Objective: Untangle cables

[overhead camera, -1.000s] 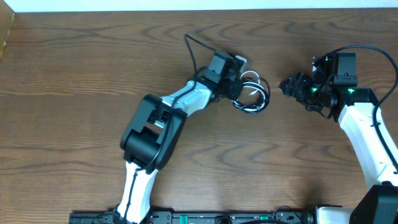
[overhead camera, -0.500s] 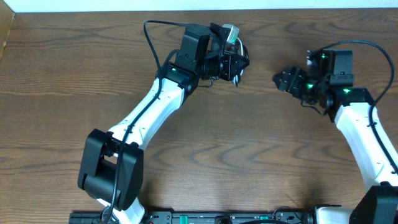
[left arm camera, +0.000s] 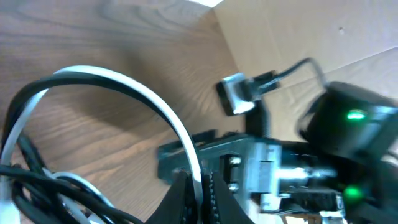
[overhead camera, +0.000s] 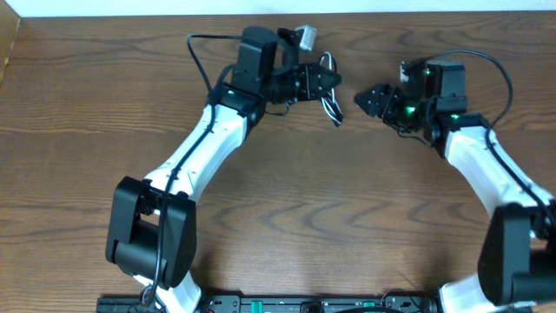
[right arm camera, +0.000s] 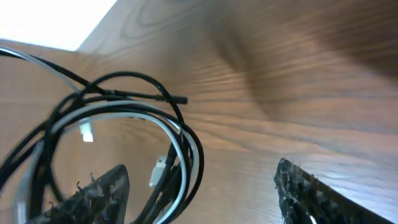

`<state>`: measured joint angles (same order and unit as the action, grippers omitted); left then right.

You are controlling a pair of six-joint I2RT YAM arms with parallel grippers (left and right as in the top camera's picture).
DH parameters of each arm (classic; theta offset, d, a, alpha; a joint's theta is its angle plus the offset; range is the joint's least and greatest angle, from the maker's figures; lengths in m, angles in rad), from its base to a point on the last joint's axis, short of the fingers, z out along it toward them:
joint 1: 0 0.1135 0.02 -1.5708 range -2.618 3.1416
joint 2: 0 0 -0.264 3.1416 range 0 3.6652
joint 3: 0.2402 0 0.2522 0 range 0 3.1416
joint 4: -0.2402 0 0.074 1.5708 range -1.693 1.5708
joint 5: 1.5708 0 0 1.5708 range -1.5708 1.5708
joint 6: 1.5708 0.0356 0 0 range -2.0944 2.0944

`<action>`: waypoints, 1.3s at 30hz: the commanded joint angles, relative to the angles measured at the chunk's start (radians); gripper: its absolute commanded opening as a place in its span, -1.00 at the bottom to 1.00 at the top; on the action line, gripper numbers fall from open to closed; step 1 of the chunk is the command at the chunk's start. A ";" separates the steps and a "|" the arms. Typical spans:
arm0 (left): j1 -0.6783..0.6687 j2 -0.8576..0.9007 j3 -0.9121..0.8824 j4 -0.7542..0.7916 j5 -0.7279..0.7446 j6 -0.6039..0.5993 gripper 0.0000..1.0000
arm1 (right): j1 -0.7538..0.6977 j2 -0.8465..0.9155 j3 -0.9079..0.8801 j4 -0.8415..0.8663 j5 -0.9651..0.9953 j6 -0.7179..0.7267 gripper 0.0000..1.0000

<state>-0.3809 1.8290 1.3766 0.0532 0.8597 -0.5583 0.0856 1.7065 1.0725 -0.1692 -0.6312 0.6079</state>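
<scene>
My left gripper (overhead camera: 327, 81) is shut on the white cable (left arm camera: 134, 84), which is pinched between its fingertips (left arm camera: 186, 193). The white cable and the black cable (left arm camera: 25, 171) hang from it as one tangled bundle (overhead camera: 331, 103) near the table's far edge. My right gripper (overhead camera: 365, 99) stands open just right of the bundle, facing it. In the right wrist view the looped cables (right arm camera: 124, 121) drop between that gripper's (right arm camera: 199, 196) two fingers, close to the left finger (right arm camera: 93, 193). A small white plug (right arm camera: 160, 165) and a black plug tip (right arm camera: 180, 98) show there.
The wooden table (overhead camera: 347, 217) ends at a pale strip (overhead camera: 391, 5) along the far side. A thick black wire (overhead camera: 198, 52) loops over my left arm. A metal-ended plug (left arm camera: 236, 99) sticks up by the right arm's body.
My left arm has swung up toward the far edge, carrying the bundle with it. The right gripper has moved left, closer to the cables.
</scene>
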 commanded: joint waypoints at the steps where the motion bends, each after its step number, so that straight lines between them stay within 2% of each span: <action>1: 0.005 -0.001 0.013 0.050 0.092 -0.031 -0.86 | 0.014 0.084 0.008 0.094 -0.199 0.067 0.43; 3: 0.005 -0.001 0.013 0.078 0.101 -0.032 -0.85 | 0.028 0.139 0.008 0.198 -0.266 0.105 0.42; 6: 0.005 -0.001 0.013 0.092 0.101 -0.050 -0.86 | 0.048 0.180 0.008 0.277 -0.266 0.169 0.40; 10: 0.005 -0.001 0.013 0.092 0.097 -0.049 -0.85 | 0.073 0.206 0.008 0.318 -0.257 0.208 0.32; 12: 0.006 -0.001 0.013 0.114 0.097 -0.049 -0.85 | 0.089 0.213 0.008 0.302 -0.249 0.208 0.19; 13: 0.010 -0.001 0.013 0.173 0.098 -0.053 -0.85 | 0.108 0.218 0.008 0.241 -0.209 0.207 -0.06; 14: 0.013 -0.001 0.013 0.205 0.097 -0.076 -0.86 | 0.116 0.218 0.008 0.198 -0.172 0.207 -0.13; 16: 0.027 -0.001 0.013 0.295 0.097 -0.160 -0.85 | 0.136 0.218 0.008 0.101 -0.061 0.206 -0.21; 17: 0.047 -0.001 0.013 0.378 0.098 -0.248 -0.86 | 0.152 0.218 0.008 0.021 0.042 0.206 -0.24; 19: 0.071 -0.001 0.013 0.436 0.106 -0.320 -0.85 | 0.158 0.218 0.008 -0.029 0.120 0.189 -0.29; 23: 0.118 -0.001 0.013 0.485 0.160 -0.361 -0.86 | 0.156 0.218 0.008 -0.055 0.144 0.141 -0.42; 24: 0.131 -0.001 0.013 0.484 0.176 -0.360 -0.86 | 0.154 0.218 0.008 -0.066 0.155 0.141 -0.45; 27: 0.185 -0.001 0.013 0.484 0.258 -0.361 -0.86 | 0.142 0.214 0.008 -0.140 0.226 0.135 -0.79; 28: 0.199 -0.001 0.013 0.483 0.270 -0.361 -0.86 | 0.138 0.212 0.008 -0.165 0.258 0.135 -0.83; 33: 0.275 -0.001 0.013 0.418 0.311 -0.351 -0.85 | 0.125 0.150 0.008 -0.291 0.431 0.111 -0.90; 39: 0.302 -0.001 0.013 0.130 0.243 -0.126 -0.85 | 0.125 0.026 0.008 -0.365 0.562 0.077 -0.94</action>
<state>-0.0818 1.8420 1.3735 0.2806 1.1412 -0.8387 0.2173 1.8248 1.0832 -0.5228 -0.1963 0.7273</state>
